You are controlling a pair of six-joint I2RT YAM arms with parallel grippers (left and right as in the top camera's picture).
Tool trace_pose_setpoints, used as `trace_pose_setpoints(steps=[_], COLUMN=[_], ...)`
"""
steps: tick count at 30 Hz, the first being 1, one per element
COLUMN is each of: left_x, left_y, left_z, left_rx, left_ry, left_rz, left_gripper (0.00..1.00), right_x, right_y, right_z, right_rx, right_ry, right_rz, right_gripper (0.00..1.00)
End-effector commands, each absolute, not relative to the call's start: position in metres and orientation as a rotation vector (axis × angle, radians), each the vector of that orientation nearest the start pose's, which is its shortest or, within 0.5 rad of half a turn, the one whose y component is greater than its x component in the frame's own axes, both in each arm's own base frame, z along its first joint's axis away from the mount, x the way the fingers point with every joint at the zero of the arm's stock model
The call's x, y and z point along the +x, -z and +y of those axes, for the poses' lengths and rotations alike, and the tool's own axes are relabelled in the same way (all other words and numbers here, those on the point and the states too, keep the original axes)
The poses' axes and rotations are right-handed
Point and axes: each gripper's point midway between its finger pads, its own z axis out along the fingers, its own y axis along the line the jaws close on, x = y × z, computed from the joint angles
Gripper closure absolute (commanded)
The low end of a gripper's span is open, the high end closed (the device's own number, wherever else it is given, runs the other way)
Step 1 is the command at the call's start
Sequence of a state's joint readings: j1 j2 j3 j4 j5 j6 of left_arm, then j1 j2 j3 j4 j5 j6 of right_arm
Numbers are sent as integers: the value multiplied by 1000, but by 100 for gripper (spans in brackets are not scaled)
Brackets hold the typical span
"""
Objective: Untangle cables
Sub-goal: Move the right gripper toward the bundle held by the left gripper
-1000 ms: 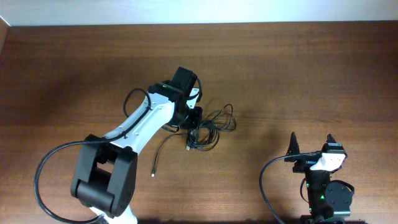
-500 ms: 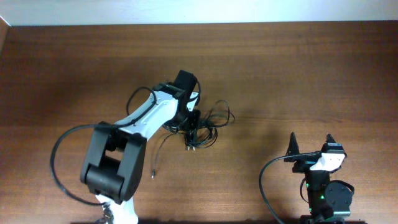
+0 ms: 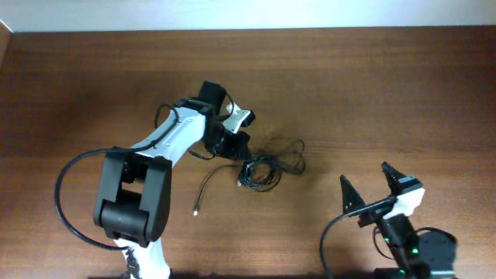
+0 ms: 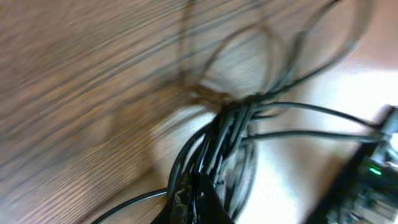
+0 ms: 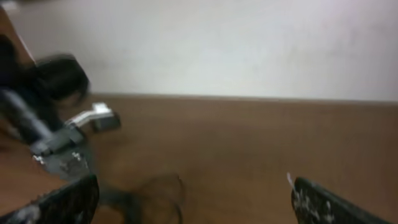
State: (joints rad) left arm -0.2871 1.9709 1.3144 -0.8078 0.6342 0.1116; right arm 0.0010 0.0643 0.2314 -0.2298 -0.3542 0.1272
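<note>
The left fingers [image 3: 239, 146] are clenched on the cables [image 3: 267, 167], bunched mid-surface [image 3: 387, 93], so a first pull looks in hand; next, the right fingers [image 3: 350, 195], spread wide and well apart, probably must pinch a free loop.

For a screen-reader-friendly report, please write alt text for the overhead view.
The left gripper is shut on a tangled bundle of thin black cables lying on a brown wooden table. The right gripper stands open at the lower right, apart from them.
</note>
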Motion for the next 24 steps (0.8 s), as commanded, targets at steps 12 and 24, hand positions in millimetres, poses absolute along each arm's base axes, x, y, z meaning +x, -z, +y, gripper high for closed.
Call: trace_pose_setpoints(steps=[12, 24], left_x=[353, 342], left_y=[-46, -39], left_z=[-190, -179], left_rx=[646, 603], left_ry=[831, 774], left_rz=[2855, 2949], left_gripper=[100, 90], right_x=[232, 261], right_y=[-283, -188], right_z=[129, 164], right_rx=[-278, 20], right_ry=[-1025, -1120], right_rz=[2130, 2591], right_gripper=[2, 54])
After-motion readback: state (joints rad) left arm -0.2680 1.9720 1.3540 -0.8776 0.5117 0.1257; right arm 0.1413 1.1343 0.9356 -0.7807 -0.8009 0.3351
